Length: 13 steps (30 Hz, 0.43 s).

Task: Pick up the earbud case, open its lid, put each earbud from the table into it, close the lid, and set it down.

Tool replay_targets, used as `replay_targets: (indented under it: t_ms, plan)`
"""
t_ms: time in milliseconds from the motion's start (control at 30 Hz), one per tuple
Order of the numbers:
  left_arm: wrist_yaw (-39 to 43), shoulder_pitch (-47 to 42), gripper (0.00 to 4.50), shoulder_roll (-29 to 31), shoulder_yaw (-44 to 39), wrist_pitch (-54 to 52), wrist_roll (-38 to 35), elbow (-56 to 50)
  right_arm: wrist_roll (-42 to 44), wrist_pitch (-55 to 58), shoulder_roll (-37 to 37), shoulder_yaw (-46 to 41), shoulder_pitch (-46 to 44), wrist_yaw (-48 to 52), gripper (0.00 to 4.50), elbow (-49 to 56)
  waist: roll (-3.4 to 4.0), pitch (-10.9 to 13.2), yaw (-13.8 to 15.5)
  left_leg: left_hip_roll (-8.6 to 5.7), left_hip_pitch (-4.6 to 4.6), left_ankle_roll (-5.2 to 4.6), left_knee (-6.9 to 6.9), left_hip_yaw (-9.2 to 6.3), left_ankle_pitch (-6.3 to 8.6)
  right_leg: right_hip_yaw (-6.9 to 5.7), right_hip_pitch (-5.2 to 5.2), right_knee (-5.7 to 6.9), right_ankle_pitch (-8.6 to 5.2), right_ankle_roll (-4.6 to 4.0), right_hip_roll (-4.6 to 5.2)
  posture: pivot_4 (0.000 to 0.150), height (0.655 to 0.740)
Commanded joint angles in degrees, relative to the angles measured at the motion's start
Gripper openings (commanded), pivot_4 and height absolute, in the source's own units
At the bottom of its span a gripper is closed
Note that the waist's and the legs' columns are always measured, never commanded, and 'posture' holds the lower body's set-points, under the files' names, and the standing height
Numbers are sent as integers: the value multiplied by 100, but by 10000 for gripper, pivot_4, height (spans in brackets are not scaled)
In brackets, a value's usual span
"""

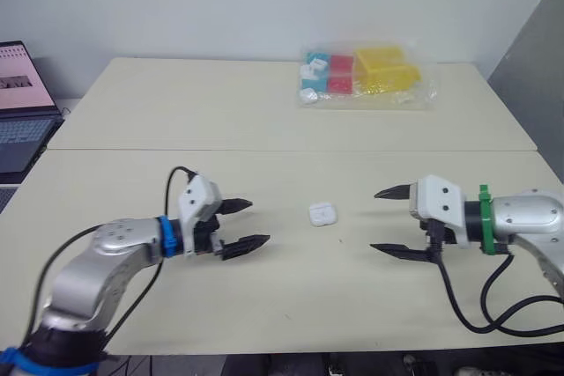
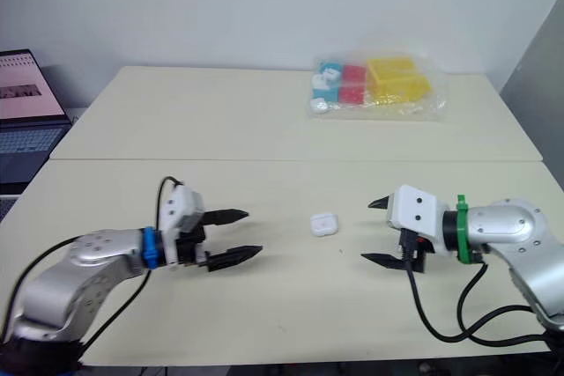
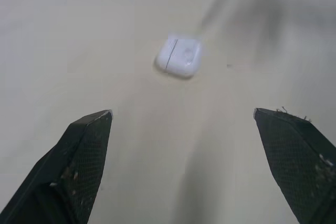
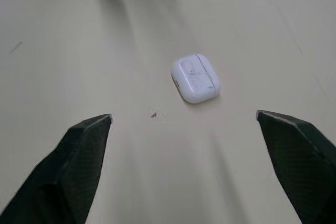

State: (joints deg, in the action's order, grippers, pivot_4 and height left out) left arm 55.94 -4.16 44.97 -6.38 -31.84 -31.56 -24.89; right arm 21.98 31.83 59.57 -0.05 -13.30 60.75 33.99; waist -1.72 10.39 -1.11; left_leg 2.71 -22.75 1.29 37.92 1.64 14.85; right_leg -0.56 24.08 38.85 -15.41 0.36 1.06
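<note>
White and glossy, the case [image 1: 322, 214] is a small rounded box lying flat on the pale table [image 1: 264, 112]. It sits between my two grippers and touches neither.

From the head views, my left gripper [image 1: 257, 223] is on the case's left, jaws spread wide with nothing between them. My right gripper [image 1: 375, 220] faces it from the other side, jaws spread about as wide and just as empty. Both point inward at the case. At the far side of the table lies a clear bag [image 1: 366, 77] of blue, red and yellow blocks, well apart from the case. A laptop [image 1: 18, 112] stands open beyond the table's left edge.

From my left wrist, the case [image 3: 179, 57] lies ahead of the left gripper [image 3: 182, 113], in line with the gap between the jaws and apart from both. A thin seam runs across it near one end. The lid looks shut, though the blur there keeps me from being sure. The jaws stand far apart over bare table.

From my right wrist, the case [image 4: 196, 78] again lies ahead of the gap, clear of the right gripper [image 4: 184, 115]. Its upper face shows faint scuffs and the same seam near one end. A small dark speck [image 4: 154, 115] marks the table near it. These jaws are also wide open, holding and touching nothing.
</note>
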Motion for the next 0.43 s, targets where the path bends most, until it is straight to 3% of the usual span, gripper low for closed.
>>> replay_targets:
  t_ms: [33, 433]
  plan:
    - [194, 465, 45000, 220, -182, 543, 228, -467, 165, -399, 93, -357, 50, 364, 44762, -142, -1, 0, 20, -2, 0, 0, 0, 2, 0, 2, 0, -1, 0, 1, 0, 1500, 7400]
    - [458, 672, 45000, 245, -155, 1291, 355, -365, -47, -966, 65, -276, 3, 581, 44762, -661, -1, 0, 101, -2, 5, -2, 6, 7, -1, 2, -2, 4, 4, 6, -4, 1500, 7400]
